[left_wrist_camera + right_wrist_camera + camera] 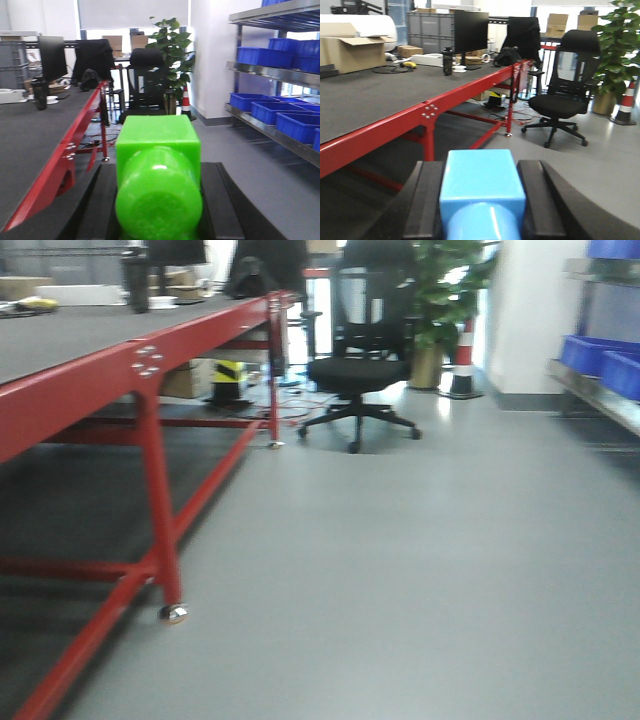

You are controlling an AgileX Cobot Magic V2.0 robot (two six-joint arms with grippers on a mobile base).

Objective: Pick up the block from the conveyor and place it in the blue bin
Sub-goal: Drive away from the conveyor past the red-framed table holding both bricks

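Grabbing looks done: left fingers [100,210] clamp a green block [158,145]; right fingers [427,200] clamp a blue block [481,175]; placing into a blue bin [247,102] remains.

The front view is smeared throughout. The conveyor [70,340] runs off its left edge, and the small clutter [30,302] at the conveyor's far end is too blurred to name. Across the floor from the conveyor, the blue bins [605,360] are cut by the right edge. The green block [158,150] hides much of the left gripper [159,167] clamping it and runs off the bottom edge. So does the blue block [481,185] in the right gripper [481,165].
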